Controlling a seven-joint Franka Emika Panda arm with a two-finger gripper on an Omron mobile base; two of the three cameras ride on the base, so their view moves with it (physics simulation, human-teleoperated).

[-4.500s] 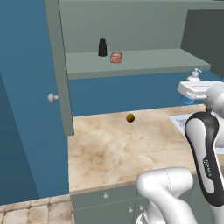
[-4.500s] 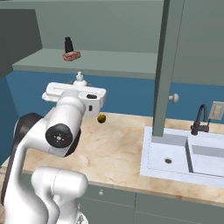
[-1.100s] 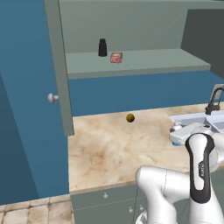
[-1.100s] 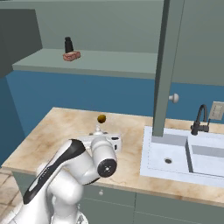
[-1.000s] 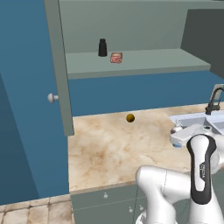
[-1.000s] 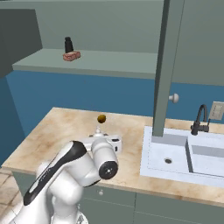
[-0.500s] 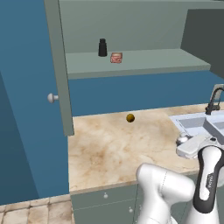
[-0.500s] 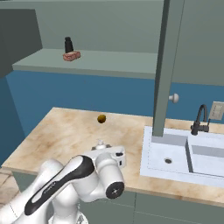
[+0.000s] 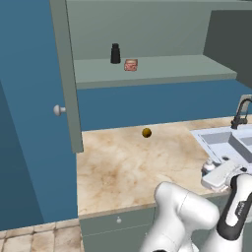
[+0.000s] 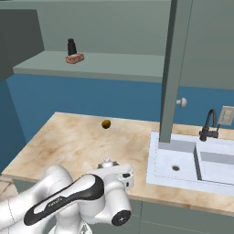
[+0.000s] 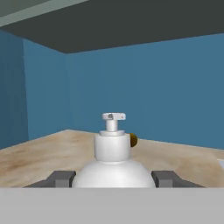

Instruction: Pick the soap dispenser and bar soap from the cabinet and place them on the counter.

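Putting down: the arm is lowering the soap dispenser (image 11: pixel 113 148) onto the bench (image 9: pixel 123 162), and it is looking like the bottle is almost down.
Doing it well: it is keeping the bottle standing straight; it should be letting go only when the bottom is sitting flat, then backing away without bumping the pump.
End effector: the end effector (image 11: pixel 113 177) is pinching the soap dispenser, one fingertip (image 11: pixel 61 178) on each side of its round body, part way apart.
Where the bottle is: it is near the front edge of the bench, close to the sink (image 10: pixel 192 164).
Little ball: a dark-yellow ball (image 9: pixel 146 132) is lying farther back on the bench.
Bar soap: the bar soap (image 9: pixel 130 65) is waiting on the shelf inside the cabinet (image 9: pixel 64 98), just beside a black bottle (image 9: pixel 115 53).
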